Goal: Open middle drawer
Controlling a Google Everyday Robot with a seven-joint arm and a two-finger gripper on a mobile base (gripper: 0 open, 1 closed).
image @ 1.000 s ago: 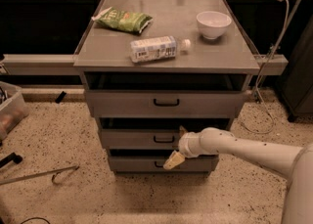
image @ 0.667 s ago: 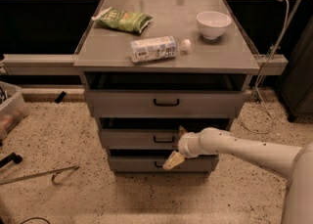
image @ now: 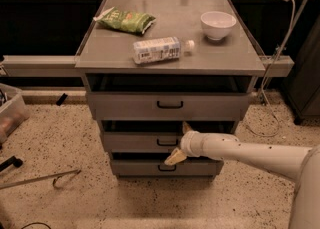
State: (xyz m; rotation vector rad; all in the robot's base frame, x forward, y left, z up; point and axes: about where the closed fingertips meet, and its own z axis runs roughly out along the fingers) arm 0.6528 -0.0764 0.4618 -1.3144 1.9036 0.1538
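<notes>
1. Camera view: a grey metal cabinet (image: 225,55) with three stacked drawers stands on a speckled floor.
2. The middle drawer (image: 132,142), a grey metal drawer with a small black loop handle (image: 166,142), sits between a wider top drawer (image: 125,107) and a narrower bottom drawer (image: 137,167). Whether it is pulled out at all cannot be told.
3. The white robot arm (image: 250,152) reaches in from the lower right, low and nearly level, likely so that a pull would run straight out along the drawer's travel.
4. The gripper (image: 176,143) is at the middle drawer's front, just right of the handle. Its two tan fingers are spread apart, one fingertip (image: 172,158) below the drawer front and the other above it. They appear to bracket the handle and clasp nothing.
5. On the cabinet top lie a green snack bag (image: 125,20), a clear plastic bottle (image: 156,50) on its side and a white bowl (image: 218,24), all well clear of the arm.
</notes>
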